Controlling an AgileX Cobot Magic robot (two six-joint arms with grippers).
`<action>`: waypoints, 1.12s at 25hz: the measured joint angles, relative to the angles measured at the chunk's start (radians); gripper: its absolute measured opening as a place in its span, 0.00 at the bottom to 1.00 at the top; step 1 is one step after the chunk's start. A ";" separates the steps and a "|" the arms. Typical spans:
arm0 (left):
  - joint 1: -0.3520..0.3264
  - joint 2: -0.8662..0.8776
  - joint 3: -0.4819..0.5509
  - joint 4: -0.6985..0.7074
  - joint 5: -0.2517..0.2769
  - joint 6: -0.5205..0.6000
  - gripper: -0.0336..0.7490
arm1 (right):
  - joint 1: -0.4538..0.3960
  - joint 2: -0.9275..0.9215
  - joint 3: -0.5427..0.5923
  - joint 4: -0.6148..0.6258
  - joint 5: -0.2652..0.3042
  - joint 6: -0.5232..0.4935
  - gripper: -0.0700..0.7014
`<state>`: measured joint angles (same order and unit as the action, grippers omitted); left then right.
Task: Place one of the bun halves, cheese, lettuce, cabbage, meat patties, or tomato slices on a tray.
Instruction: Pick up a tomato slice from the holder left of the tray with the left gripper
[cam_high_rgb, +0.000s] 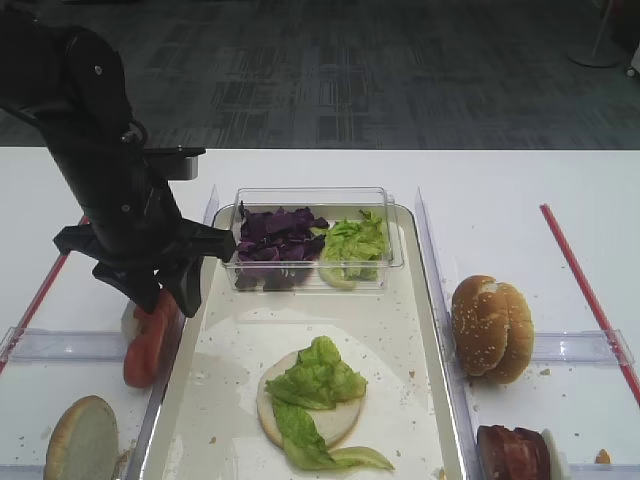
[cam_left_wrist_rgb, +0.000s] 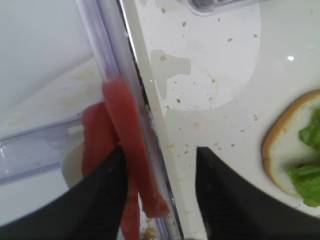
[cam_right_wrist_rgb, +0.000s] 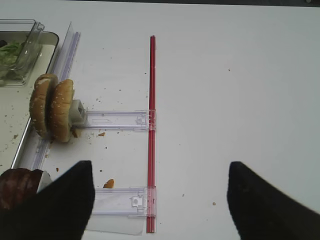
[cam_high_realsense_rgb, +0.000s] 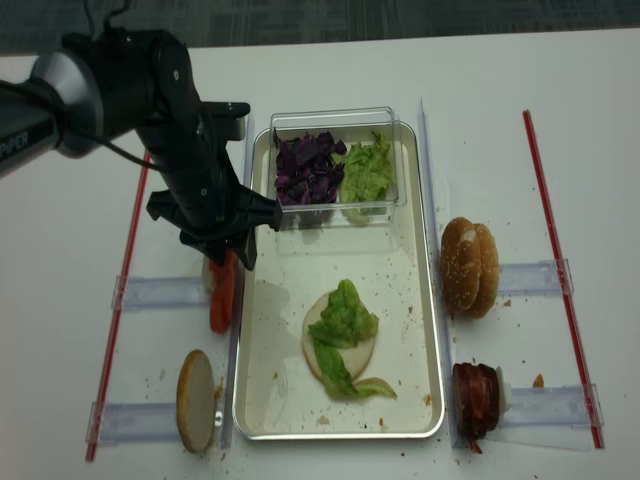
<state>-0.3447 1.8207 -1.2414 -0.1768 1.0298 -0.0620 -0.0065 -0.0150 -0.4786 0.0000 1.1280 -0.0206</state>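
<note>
Red tomato slices (cam_left_wrist_rgb: 125, 165) stand on edge in a holder just outside the left rim of the tray (cam_high_rgb: 415, 400). The left gripper (cam_left_wrist_rgb: 157, 195) is lowered over them, one finger against the slices and the other over the tray floor; the jaws straddle the outermost slice without visibly clamping it. On the tray lies a bun half (cam_high_rgb: 335, 420) topped with lettuce (cam_high_rgb: 315, 385). Behind it, a clear box (cam_high_rgb: 390, 250) holds cabbage (cam_high_rgb: 275, 240). The right gripper (cam_right_wrist_rgb: 160, 200) hangs with jaws apart over the white table (cam_right_wrist_rgb: 240, 75).
</note>
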 joint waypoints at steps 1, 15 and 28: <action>0.000 0.000 0.000 0.000 0.000 0.000 0.41 | 0.000 0.000 0.000 0.000 0.000 0.000 0.83; 0.000 0.043 -0.018 0.039 0.013 -0.018 0.33 | 0.000 0.000 0.000 0.000 0.000 0.000 0.83; 0.000 0.044 -0.028 0.094 0.035 -0.033 0.21 | 0.000 0.000 0.000 0.000 0.000 0.000 0.83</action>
<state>-0.3447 1.8643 -1.2697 -0.0830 1.0644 -0.0953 -0.0065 -0.0150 -0.4786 0.0000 1.1280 -0.0206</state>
